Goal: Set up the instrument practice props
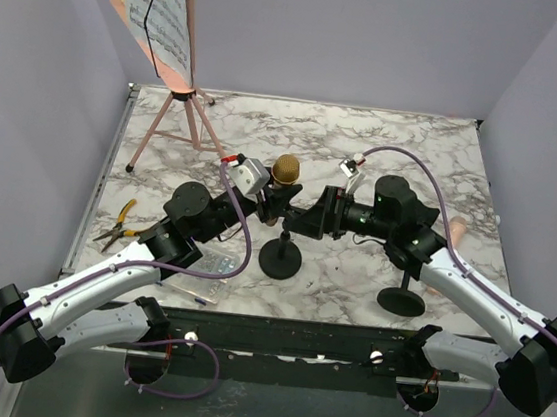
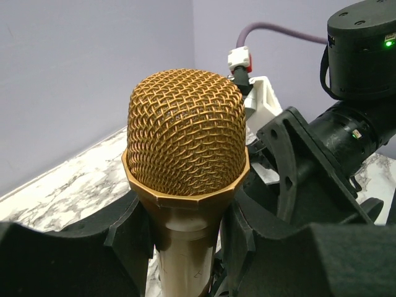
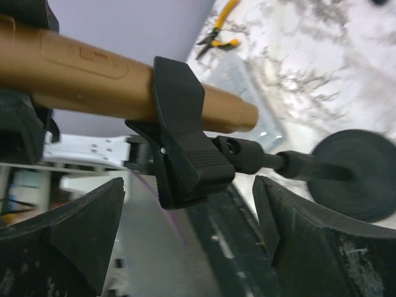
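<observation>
The gold microphone (image 1: 285,169) stands nearly upright mid-table, and my left gripper (image 1: 276,198) is shut on its body just under the mesh head (image 2: 185,130). The black clip (image 3: 182,154) of a round-based mic holder (image 1: 280,259) is clamped around the gold body (image 3: 93,68). From the right, my right gripper (image 1: 300,221) is open; its fingers (image 3: 309,235) straddle the clip's lever without touching it. A second black holder (image 1: 401,300) stands by the right arm. The pink music rack (image 1: 174,106) carries sheet-music pages (image 1: 156,3) at the back left. A pink object (image 1: 455,229), maybe the pink microphone, shows beyond the right arm.
Yellow-handled pliers (image 1: 116,225) lie at the table's left edge. A clear plastic compartment box (image 1: 200,278) sits under the left arm near the front edge. Purple walls close in the left, back and right sides.
</observation>
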Motion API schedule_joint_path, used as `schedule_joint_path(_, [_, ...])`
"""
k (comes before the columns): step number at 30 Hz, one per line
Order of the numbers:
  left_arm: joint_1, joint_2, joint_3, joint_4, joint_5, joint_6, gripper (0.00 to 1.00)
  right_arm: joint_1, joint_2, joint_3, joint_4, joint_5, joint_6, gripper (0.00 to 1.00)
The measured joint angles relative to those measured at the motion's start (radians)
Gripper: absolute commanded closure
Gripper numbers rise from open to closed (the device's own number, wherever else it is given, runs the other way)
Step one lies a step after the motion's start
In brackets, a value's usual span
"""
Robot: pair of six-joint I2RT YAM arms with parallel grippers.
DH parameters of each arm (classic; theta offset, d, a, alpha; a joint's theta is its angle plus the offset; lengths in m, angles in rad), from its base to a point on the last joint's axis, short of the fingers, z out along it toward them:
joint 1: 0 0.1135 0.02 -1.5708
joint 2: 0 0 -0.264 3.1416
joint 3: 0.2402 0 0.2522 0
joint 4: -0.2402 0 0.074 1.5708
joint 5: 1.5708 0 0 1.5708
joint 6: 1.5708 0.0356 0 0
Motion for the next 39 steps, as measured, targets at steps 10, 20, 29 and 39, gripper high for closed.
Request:
schedule_joint_path(10, [0.002,-0.019,-0.018,0.001,0.002,0.003,1.00,-0.014,0.085,-0.024,0.139,-0.075,0.403,0.39])
schedule_joint_path(20, [0.003,-0.033,-0.033,0.000,0.002,0.007,1.00,-0.026,0.086,-0.033,0.137,-0.060,0.482,0.63])
schedule_joint_path(29, [0.004,-0.031,-0.048,-0.016,0.004,0.004,1.00,-0.027,0.097,-0.082,0.196,-0.069,0.524,0.77])
schedule_joint_path(39, [0.000,-0.071,-0.034,-0.084,-0.015,-0.031,0.01,-0.036,0.098,-0.118,0.276,-0.067,0.563,1.00])
